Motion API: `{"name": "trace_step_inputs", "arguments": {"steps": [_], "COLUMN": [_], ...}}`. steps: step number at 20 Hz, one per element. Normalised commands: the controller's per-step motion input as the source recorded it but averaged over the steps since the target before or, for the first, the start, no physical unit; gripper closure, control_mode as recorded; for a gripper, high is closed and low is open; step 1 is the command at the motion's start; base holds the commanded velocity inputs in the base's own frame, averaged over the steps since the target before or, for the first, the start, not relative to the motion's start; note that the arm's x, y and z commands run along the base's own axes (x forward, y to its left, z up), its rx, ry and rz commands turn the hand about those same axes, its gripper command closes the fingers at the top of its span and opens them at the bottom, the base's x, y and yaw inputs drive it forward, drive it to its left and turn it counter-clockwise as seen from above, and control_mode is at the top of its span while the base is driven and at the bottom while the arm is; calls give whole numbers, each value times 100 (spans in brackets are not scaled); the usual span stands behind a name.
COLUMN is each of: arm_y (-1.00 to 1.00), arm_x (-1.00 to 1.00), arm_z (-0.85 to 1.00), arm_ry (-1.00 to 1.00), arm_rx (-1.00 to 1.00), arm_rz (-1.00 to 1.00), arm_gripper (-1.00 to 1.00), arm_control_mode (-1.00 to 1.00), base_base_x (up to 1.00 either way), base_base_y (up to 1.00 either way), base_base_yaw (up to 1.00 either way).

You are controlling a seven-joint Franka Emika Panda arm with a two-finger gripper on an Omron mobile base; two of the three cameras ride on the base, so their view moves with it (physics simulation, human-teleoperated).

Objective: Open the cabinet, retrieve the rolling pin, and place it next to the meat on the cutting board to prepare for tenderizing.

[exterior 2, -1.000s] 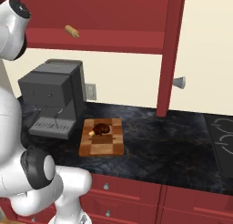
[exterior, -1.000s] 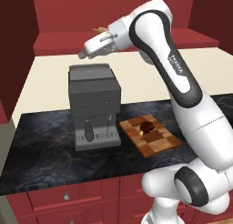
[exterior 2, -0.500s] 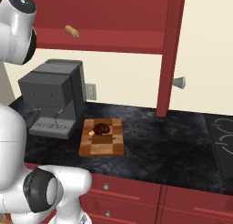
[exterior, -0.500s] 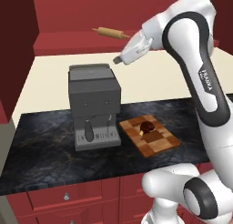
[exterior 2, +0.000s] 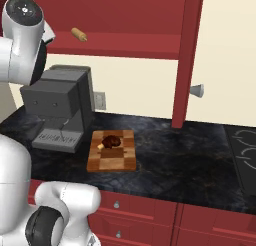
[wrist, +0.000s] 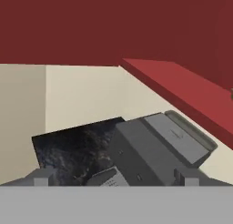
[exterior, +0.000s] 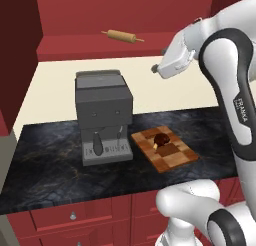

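The dark-red cabinet [exterior: 150, 7] stands open, its right door [exterior 2: 187, 55] swung out edge-on. On its shelf lies the tan rolling pin [exterior: 120, 36] [exterior 2: 78, 34]. My gripper [exterior: 156, 69] hangs open and empty in front of the shelf's edge, to the right of the pin and lower, apart from it. In the hand view its fingertips [wrist: 44, 177] sit wide apart. On the counter below, the checkered cutting board [exterior: 162, 149] [exterior 2: 111, 151] carries the small dark meat [exterior: 161, 139] [exterior 2: 111, 140] near its far end.
A grey coffee machine [exterior: 102, 115] [exterior 2: 57, 107] [wrist: 154, 150] stands left of the board on the dark stone counter [exterior: 50, 160]. The cabinet's left door [exterior: 17, 55] juts out at the left. Red drawers [exterior 2: 150, 215] run below; a stovetop [exterior 2: 245, 150] lies far right.
My arm has swung right and the hand has drawn away from the shelf, down and to the right. The rolling pin, earlier covered by the hand, lies uncovered in the same spot.
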Motion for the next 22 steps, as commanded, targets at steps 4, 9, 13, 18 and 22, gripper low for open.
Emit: {"name": "trace_step_inputs", "arguments": {"steps": [4,9,13,18,22], "arm_y": [-59,-29,-21,-15,-3], "arm_x": [11,12,51,60,56], "arm_z": [1,3,10,10,10], "arm_ry": [-1,-3,0,0,0], "arm_rx": [0,1,1,2,3], "arm_rz": [-14,-6,-5,-2,-1], "arm_gripper": [-100,-100,-100,-100,-100], "arm_control_mode": [-100,-100,-100,-100,-100], "base_base_x": [0,0,0,0,0], "base_base_y": [0,0,0,0,0], "base_base_yaw": [0,0,0,0,0]}}
